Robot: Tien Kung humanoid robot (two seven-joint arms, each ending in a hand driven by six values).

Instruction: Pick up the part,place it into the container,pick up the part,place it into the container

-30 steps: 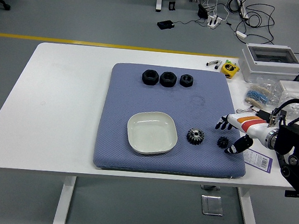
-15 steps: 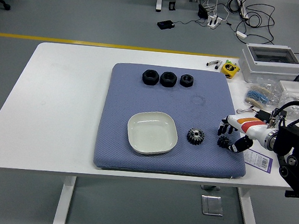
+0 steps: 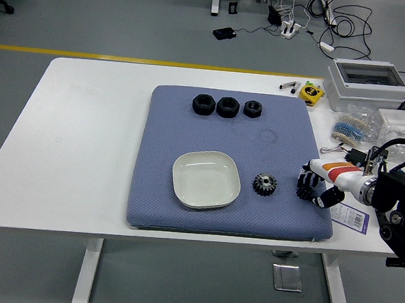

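1. Head view looks down on a white worktop [image 3: 82, 148] carrying a blue mat [image 3: 225, 136].
2. On the mat's near middle sits a white dish [image 3: 206, 179], square with rounded corners, with nothing visible in it.
3. Just right of the dish lies a dark gear [image 3: 264, 184], flat on the mat and apart from the dish.
4. Further right, near the mat's right edge, is a smaller black gear [image 3: 304, 191], mostly hidden by the right hand [image 3: 318, 186].
5. The right hand comes in from the right edge, white with orange and red stripes, and its black fingers [image 3: 306, 179] are curled narrowly around the small gear, which sits at mat level.
6. Whether the small gear is lifted clear of the mat cannot be told.
7. Three black nuts [image 3: 227, 106] stand in a row along the mat's far edge, well apart from the dish.
8. Off the mat to the far right are a grey box [image 3: 365, 80], a yellow tape measure [image 3: 310, 92] and clear bags of small items [image 3: 357, 129].
9. A printed label [image 3: 350, 218] lies on the worktop just right of the mat, below the hand.
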